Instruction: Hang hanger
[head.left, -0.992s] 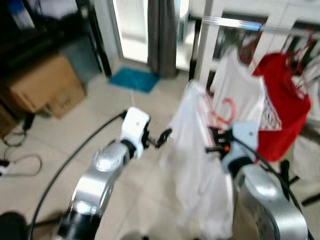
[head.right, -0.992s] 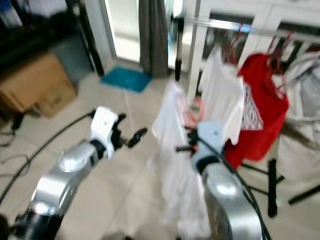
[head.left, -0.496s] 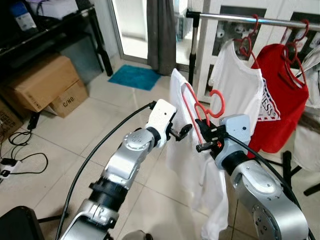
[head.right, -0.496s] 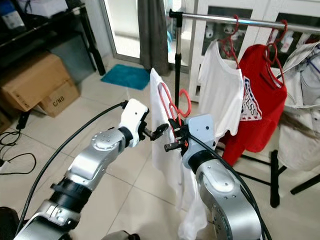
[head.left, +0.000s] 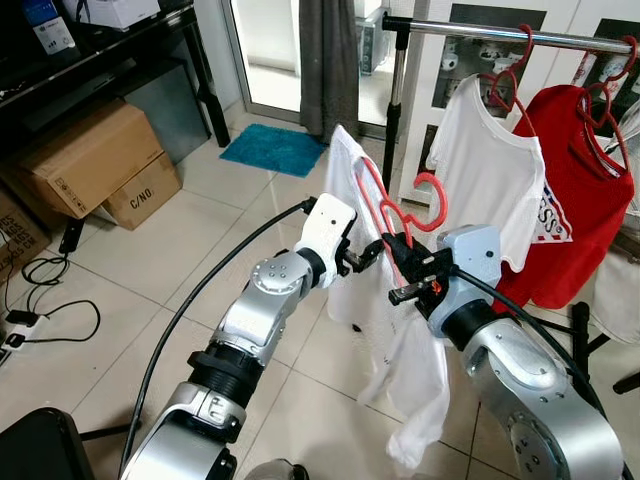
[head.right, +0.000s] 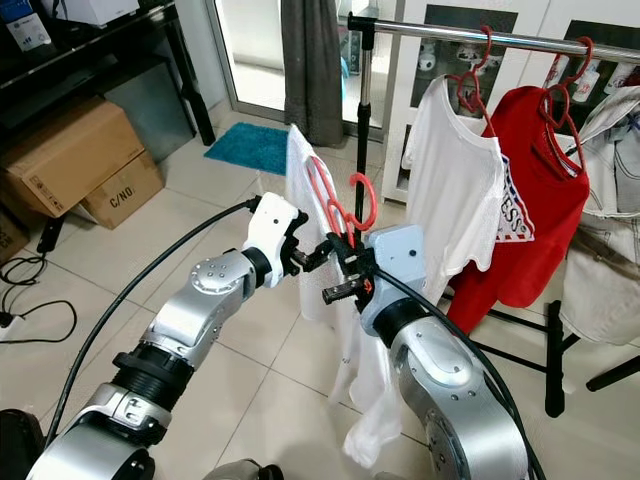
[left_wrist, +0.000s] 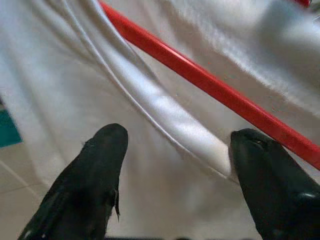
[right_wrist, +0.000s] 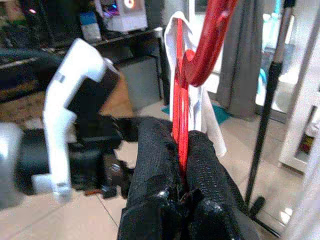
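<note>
Red plastic hanger (head.left: 385, 215) carrying a white shirt (head.left: 365, 290) is gripped by the right gripper (right_wrist: 181, 150), whose fingers are pinched tight on the hanger's frame just below its hook. The load is held in mid-air, in front of and below the metal rail (head.left: 500, 33), not yet on it. The left gripper (left_wrist: 175, 165) is set against the shirt fabric with fingers spread wide, nothing clamped. A white tee (head.left: 490, 170) and a red tee (head.left: 575, 190) are already hung on the rail.
</note>
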